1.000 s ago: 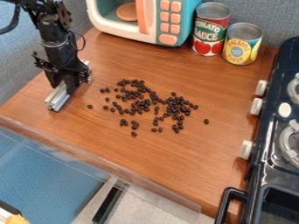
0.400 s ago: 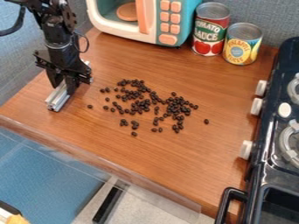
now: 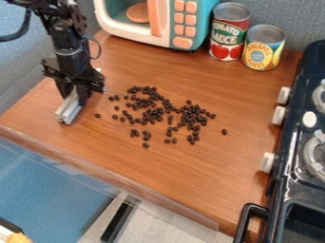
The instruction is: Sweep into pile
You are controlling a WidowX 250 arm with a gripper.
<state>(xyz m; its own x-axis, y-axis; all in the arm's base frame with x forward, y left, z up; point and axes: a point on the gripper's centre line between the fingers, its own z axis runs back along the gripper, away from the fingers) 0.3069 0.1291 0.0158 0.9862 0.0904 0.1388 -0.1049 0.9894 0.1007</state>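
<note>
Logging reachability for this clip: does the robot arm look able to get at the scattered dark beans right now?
Probably yes: the gripper, holding a metal bar, hangs just beside the beans, with only bare tabletop between.

"TOMATO SAUCE" on the red can (image 3: 228, 35), "PINEAPPLE SLICES" on the yellow can (image 3: 262, 49)

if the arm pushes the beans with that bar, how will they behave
The dark beans look small and rounded, so they may roll or skid on the smooth wooden top. Already loosely scattered, they will probably spread rather than move as one.
</note>
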